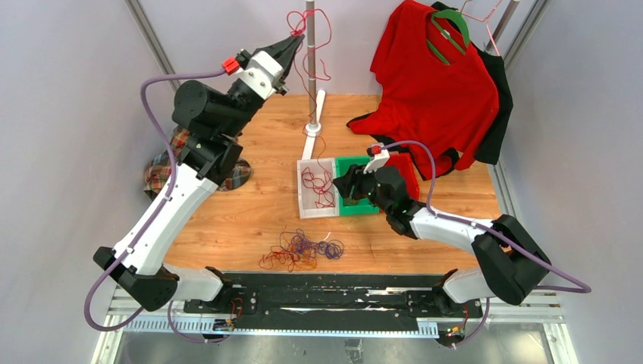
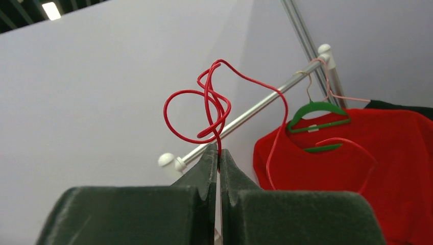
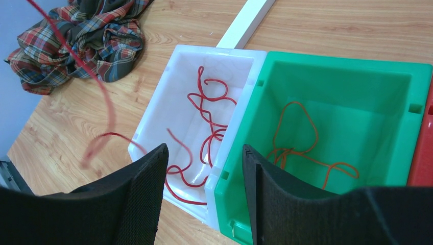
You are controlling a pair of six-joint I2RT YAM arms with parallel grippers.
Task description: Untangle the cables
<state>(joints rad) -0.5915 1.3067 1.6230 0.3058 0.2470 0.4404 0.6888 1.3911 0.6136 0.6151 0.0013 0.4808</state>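
My left gripper (image 1: pixel 296 38) is raised high at the back, shut on a red cable (image 2: pixel 207 104) that loops above the fingertips and hangs down beside the stand pole (image 1: pixel 310 61). A tangle of red, orange and purple cables (image 1: pixel 302 250) lies on the table near the front. The white bin (image 1: pixel 305 208) holds red cables (image 3: pixel 207 122). The green bin (image 3: pixel 357 76) holds an orange cable (image 3: pixel 296 138). My right gripper (image 3: pixel 204 158) is open and empty, hovering over the middle of the bins, where the white and green ones meet. A blurred red cable strand (image 3: pixel 102 97) hangs at the left of the right wrist view.
A plaid cloth (image 1: pixel 163 171) lies at the table's left. A red shirt on a green hanger (image 1: pixel 440 83) hangs at the back right over a dark garment. A red bin (image 1: pixel 409 171) sits right of the green one. The stand's white base (image 1: pixel 315 121) is behind the bins.
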